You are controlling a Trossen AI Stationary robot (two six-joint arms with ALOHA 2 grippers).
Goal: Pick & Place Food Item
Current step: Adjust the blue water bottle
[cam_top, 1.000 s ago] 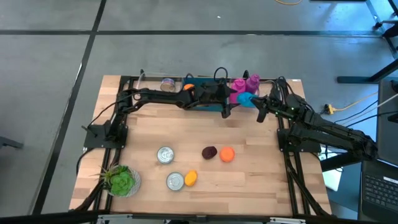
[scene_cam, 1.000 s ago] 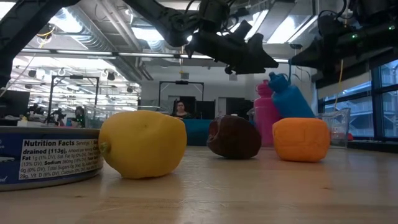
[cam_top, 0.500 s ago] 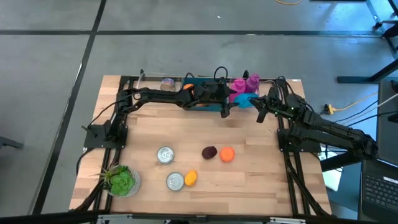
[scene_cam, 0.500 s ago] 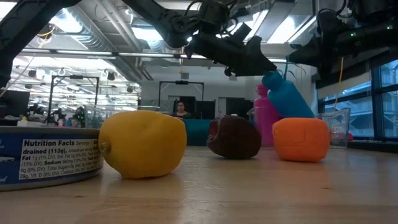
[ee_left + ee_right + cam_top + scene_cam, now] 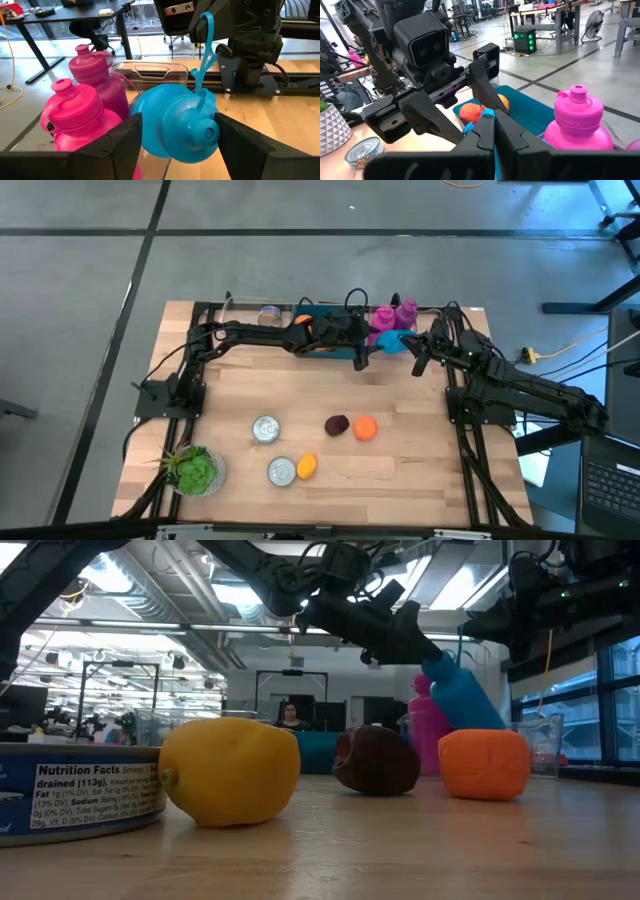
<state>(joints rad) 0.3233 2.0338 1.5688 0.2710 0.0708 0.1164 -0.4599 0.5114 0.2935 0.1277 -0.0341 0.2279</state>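
Note:
A blue bottle stands at the far edge beside two pink bottles and leans, cap toward the table's left. My left gripper is open, with a finger on each side of the bottle's cap; I cannot tell if they touch it. My right gripper is shut on the bottle's blue carrying loop. On the near half of the table lie a yellow lemon, a dark plum and an orange. A teal bin at the far edge holds orange food. My right gripper pinches the blue bottle's carrying loop between its two fingertips. The loop runs up from the cap to the fingers. The bottle hangs tilted from it, its base down by the pink bottles.
Two tin cans and a potted plant sit on the near left. A clear container stands at the far edge left of the bin. Bare wood lies between the fruit and the bottles.
The blue bottle has tipped a little further over, its cap swinging toward the table's left and the left gripper while its base stayed put. The left gripper's fingers now stand around the cap.

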